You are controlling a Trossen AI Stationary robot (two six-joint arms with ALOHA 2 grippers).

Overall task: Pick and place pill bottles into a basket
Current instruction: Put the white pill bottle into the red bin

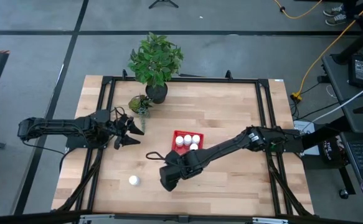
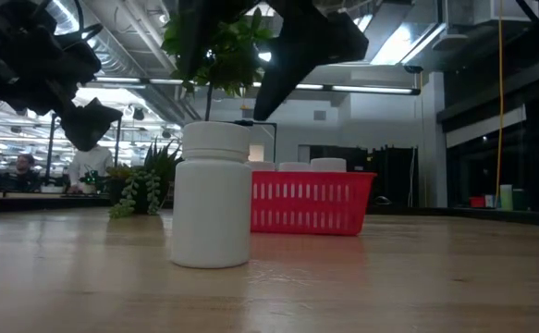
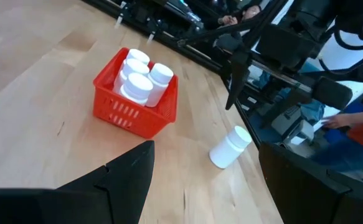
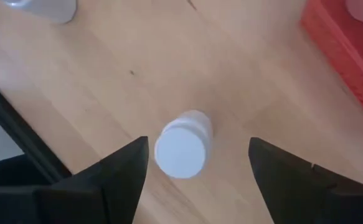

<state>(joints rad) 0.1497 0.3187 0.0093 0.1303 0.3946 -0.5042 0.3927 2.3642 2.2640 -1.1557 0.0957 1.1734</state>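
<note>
L gripper (image 1: 133, 132): mid-left, fingers open, idle, farther off.
Loose pill bottle (image 1: 133, 180): lower left on bench (image 1: 231, 186), upright, axis vertical.
R gripper (image 1: 167, 180): just right of it, fingers open, nearer arm.
Basket (image 1: 176, 134): centre, holds other bottles.

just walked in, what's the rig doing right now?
Sorting pill bottles into the red basket, which already holds several. The right tool hangs open over one of the last two bottles standing on the table, a finger on each side, not yet gripping. The left tool waits open, left of the basket, holding nothing.
</note>
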